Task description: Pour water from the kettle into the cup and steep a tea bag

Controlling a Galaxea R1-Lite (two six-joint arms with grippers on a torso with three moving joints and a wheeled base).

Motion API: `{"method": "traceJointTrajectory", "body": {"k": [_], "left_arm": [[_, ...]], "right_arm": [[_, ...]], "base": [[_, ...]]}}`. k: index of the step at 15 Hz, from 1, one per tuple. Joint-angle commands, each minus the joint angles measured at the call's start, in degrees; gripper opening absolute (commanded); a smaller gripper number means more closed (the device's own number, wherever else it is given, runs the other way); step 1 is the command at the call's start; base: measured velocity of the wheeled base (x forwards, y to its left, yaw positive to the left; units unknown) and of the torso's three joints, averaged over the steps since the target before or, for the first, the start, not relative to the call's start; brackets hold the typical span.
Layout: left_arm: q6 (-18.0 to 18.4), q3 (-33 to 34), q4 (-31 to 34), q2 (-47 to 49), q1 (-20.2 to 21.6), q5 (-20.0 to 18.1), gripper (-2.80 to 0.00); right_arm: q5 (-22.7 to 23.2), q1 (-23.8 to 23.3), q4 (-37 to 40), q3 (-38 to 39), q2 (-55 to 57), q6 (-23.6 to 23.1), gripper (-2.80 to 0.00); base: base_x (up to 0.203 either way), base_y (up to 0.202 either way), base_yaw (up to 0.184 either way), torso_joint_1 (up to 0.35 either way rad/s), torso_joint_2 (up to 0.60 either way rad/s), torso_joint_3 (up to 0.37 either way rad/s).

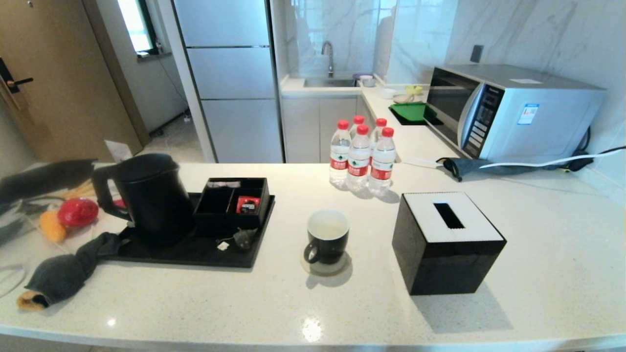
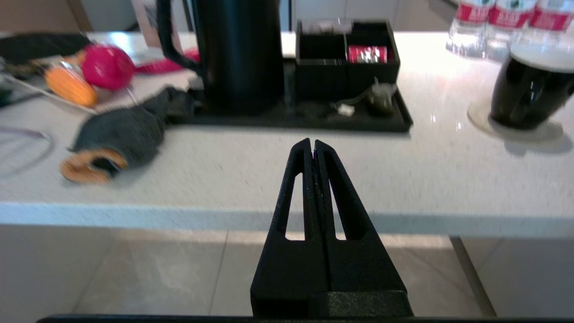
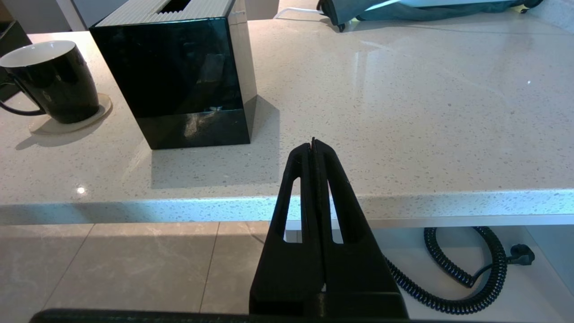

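The tall black kettle [image 1: 146, 195] [image 2: 240, 49] stands upright on the left of a black tray [image 1: 195, 249]. The grey-green tea bag [image 1: 243, 238] [image 2: 381, 96] lies on the tray's front right part, its white tag [image 1: 223, 246] beside it. The black mug [image 1: 326, 237] [image 2: 527, 92] [image 3: 54, 80] sits on a round coaster mid-counter, no liquid visible in its white inside. No stream of water shows. My left gripper [image 2: 312, 142] hangs shut and empty before the counter's front edge, facing the tray. My right gripper [image 3: 313, 142] is shut and empty off the front edge, right of the tissue box. Neither shows in the head view.
A black compartment box [image 1: 234, 201] with a red packet [image 1: 247, 204] sits on the tray. A black tissue box [image 1: 447, 242] stands right of the mug. Several red-capped bottles [image 1: 362, 154] stand behind. A grey cloth [image 1: 68, 271] and toy fruit [image 1: 77, 211] lie left. A microwave [image 1: 508, 112] is far right.
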Motion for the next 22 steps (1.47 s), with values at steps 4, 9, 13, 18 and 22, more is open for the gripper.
{"method": "traceJointTrajectory", "body": {"k": [4, 9, 13, 18, 22], "left_arm": [[0.9, -10.6, 2.7, 2.0, 0.0, 2.5, -2.80], [1.5, -20.3, 4.7, 20.1, -0.4, 5.3, -2.80], [-1.0, -28.1, 4.6, 38.3, 0.2, 10.0, -2.80], [-5.0, -31.0, 4.5, 47.0, 8.6, 17.0, 0.00], [-5.7, -29.2, -1.9, 55.9, 17.3, 16.5, 0.00]], "right_arm": [[0.0, 0.0, 0.0, 0.0, 0.0, 0.0, -2.80], [0.0, 0.0, 0.0, 0.0, 0.0, 0.1, -2.80], [0.0, 0.0, 0.0, 0.0, 0.0, 0.1, -2.80], [0.0, 0.0, 0.0, 0.0, 0.0, 0.1, -2.80], [0.0, 0.0, 0.0, 0.0, 0.0, 0.0, -2.80]], "base": [[0.000, 0.000, 0.000, 0.000, 0.00, 0.000], [0.000, 0.000, 0.000, 0.000, 0.00, 0.000], [0.000, 0.000, 0.000, 0.000, 0.00, 0.000], [0.000, 0.000, 0.000, 0.000, 0.00, 0.000], [0.000, 0.000, 0.000, 0.000, 0.00, 0.000]]}}
